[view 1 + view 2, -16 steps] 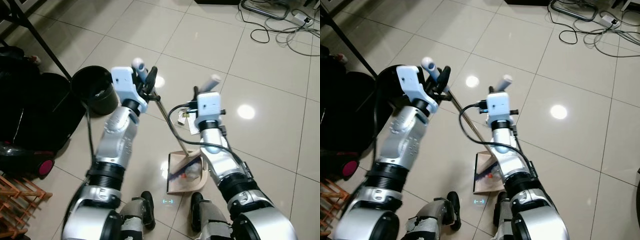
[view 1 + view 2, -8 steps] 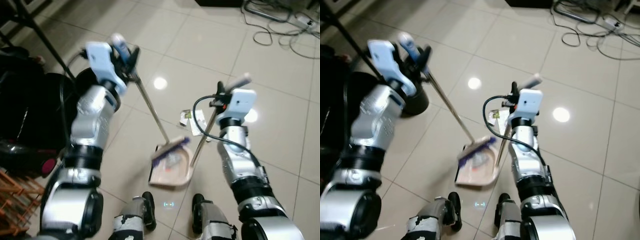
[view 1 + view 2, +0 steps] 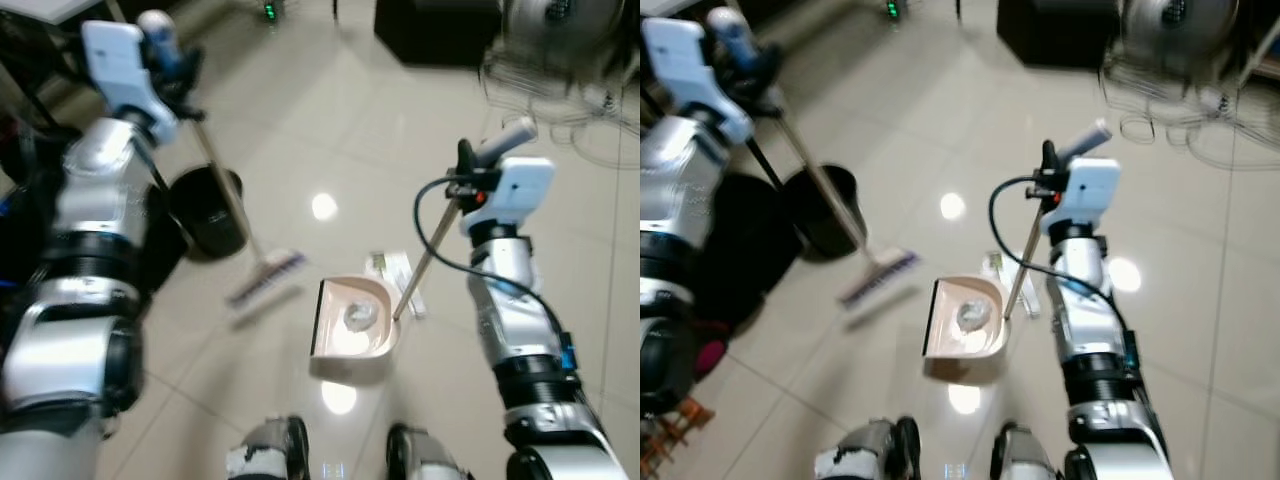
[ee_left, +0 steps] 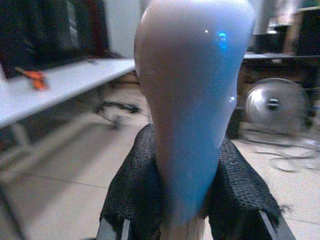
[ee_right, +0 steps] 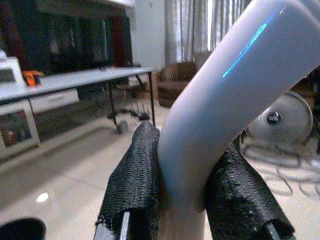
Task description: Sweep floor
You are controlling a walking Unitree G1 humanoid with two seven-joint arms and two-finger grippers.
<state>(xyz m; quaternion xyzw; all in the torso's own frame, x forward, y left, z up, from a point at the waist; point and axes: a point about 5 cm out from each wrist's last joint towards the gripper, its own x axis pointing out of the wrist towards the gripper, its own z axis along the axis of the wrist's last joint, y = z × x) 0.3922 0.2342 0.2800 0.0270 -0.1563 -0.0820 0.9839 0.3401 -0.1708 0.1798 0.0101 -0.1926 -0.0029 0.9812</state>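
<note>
My left gripper [image 3: 178, 72] is raised at the upper left, shut on the broom handle [image 4: 192, 100]. The broom's thin rod [image 3: 225, 200] slants down to its brush head [image 3: 266, 281], which hangs just left of the dustpan. My right gripper [image 3: 468, 170] is shut on the pale grip [image 5: 225, 95] of the dustpan handle [image 3: 425, 258]. The beige dustpan [image 3: 352, 322] sits low over the tiled floor between my arms, with a grey clump of debris [image 3: 359, 316] in it. The black fingers [image 5: 137, 185] press on both sides of the grip.
A black bin [image 3: 208, 208] stands on the floor at the left, beyond the brush head. Dark bags [image 3: 745, 250] lie further left. A paper scrap [image 3: 395, 275] lies on the tiles behind the dustpan. A fan [image 3: 1185, 40] and cables are at the far right.
The camera has tilted up. My left arm swung the broom left, lifting its brush head out of the dustpan. The dustpan now sits level with the debris inside.
</note>
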